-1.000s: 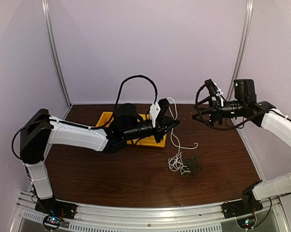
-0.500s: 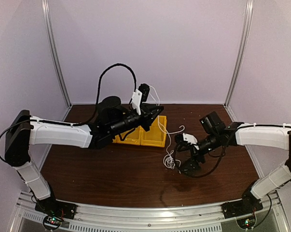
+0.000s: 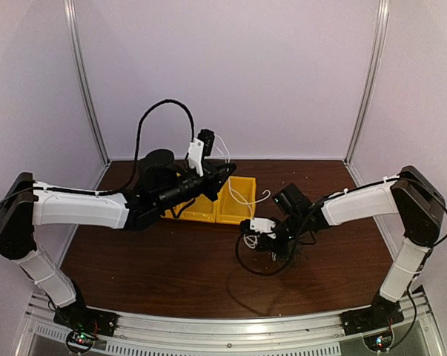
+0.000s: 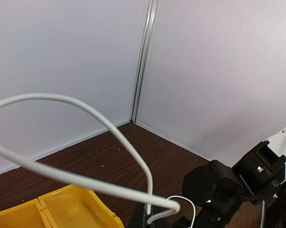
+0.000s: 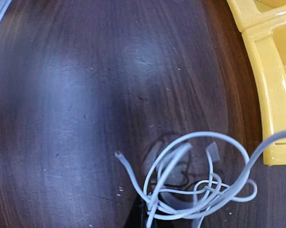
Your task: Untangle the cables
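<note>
A white cable [image 3: 247,202] runs slack from my left gripper [image 3: 227,170], raised above the yellow bin [image 3: 242,215], down to my right gripper [image 3: 250,239] low over the table. The left wrist view shows two white cable [image 4: 123,192] strands looping away from my left gripper [image 4: 151,216], which is shut on it at the bottom edge. In the right wrist view a knot of white cable [image 5: 176,155] loops lies on the wood. My right gripper [image 5: 146,216] is shut on several of its strands. A thin dark strand [image 5: 186,178] curls among those loops.
The yellow bin [image 5: 268,85] stands behind and to the left of the tangle, and its compartments [image 4: 62,209] sit below the left gripper. The right arm's black wrist [image 4: 228,190] is close in front of the left gripper. Purple walls enclose the table.
My right arm swung down from high on the right to the tangle, and its open gripper shut on the white cable. My left arm drew back leftward, still holding its end.
</note>
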